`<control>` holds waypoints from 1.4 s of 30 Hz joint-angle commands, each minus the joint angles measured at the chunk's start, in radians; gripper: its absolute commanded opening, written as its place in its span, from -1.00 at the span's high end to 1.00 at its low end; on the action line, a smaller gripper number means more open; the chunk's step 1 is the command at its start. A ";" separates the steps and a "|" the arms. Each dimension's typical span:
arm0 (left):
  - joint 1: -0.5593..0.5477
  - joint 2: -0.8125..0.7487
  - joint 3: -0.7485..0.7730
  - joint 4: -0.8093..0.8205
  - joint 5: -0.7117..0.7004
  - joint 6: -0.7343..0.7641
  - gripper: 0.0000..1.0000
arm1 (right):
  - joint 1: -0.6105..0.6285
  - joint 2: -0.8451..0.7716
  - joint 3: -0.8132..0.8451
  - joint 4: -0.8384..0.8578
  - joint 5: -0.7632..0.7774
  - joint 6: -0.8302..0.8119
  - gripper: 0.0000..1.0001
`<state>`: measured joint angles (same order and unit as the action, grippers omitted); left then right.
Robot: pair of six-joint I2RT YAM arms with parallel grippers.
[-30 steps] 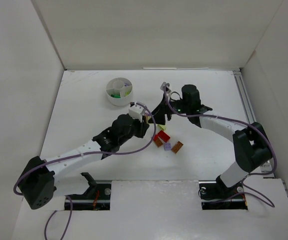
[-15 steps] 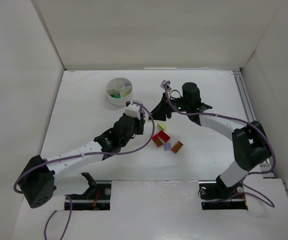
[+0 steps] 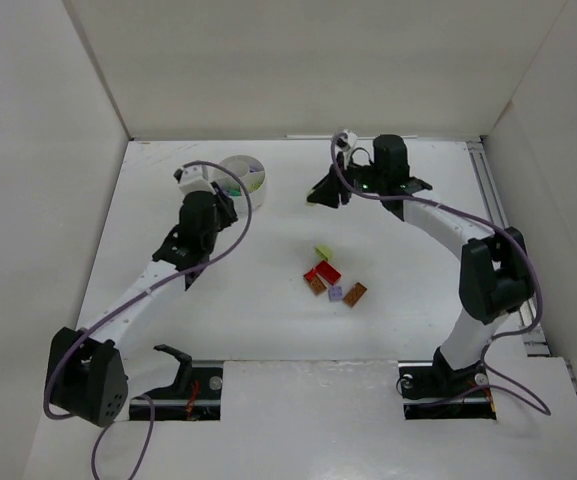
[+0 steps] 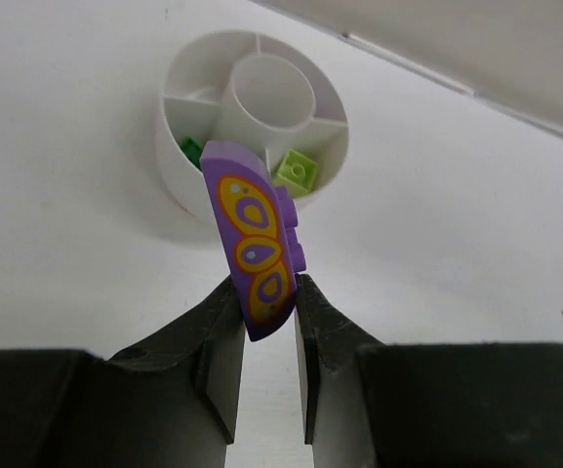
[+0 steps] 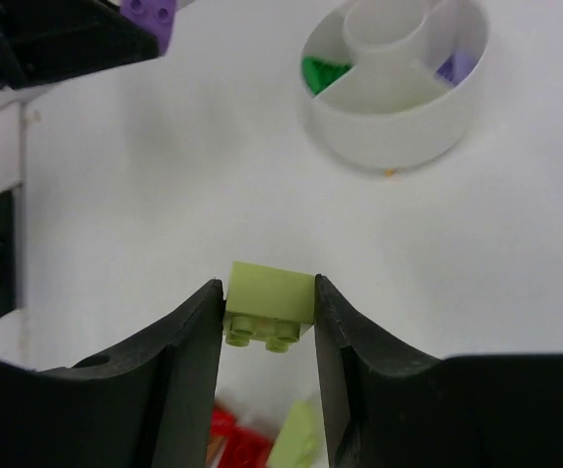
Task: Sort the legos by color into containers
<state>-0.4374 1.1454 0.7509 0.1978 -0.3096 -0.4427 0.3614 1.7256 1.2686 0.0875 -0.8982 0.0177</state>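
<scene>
The white divided dish (image 3: 253, 180) stands at the back left. In the left wrist view its wedges (image 4: 169, 146) hold a green brick (image 4: 191, 151) and a pale yellow-green brick (image 4: 299, 171). My left gripper (image 3: 228, 197) is just in front of the dish. It is shut (image 4: 266, 302) on a curved lilac brick (image 4: 252, 239) with a yellow-orange pattern. My right gripper (image 3: 320, 192) hovers right of the dish. It is shut (image 5: 269, 310) on a pale yellow-green brick (image 5: 269, 300). The dish (image 5: 388, 132) shows ahead of it with green (image 5: 325, 73) and lilac (image 5: 452, 68) bricks inside.
Loose bricks lie mid-table: a pale yellow-green one (image 3: 323, 252), red ones (image 3: 323, 272), an orange-brown one (image 3: 316, 285), a lilac one (image 3: 335, 293) and another orange-brown one (image 3: 355, 294). White walls enclose the table on three sides.
My left arm swung from beside the brick pile back and left to the dish, carrying the lilac brick. My right gripper moved a little farther back with its brick.
</scene>
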 commanded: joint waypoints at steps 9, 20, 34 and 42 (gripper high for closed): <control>0.292 -0.047 0.061 -0.107 0.420 -0.134 1.00 | 0.207 0.408 0.641 -0.123 0.364 -0.395 1.00; 0.324 0.036 0.071 -0.075 0.469 -0.125 1.00 | 0.257 0.696 0.962 -0.155 0.475 -0.456 0.95; 0.342 0.088 0.117 -0.035 0.532 -0.071 1.00 | 0.257 0.671 0.930 -0.155 0.490 -0.456 0.12; 0.342 0.186 0.274 -0.066 0.553 0.015 1.00 | 0.228 0.536 0.856 -0.164 0.371 -0.456 -0.51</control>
<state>-0.1017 1.3308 0.9382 0.0978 0.2207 -0.4801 0.6106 2.3764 2.1323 -0.1059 -0.4576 -0.4332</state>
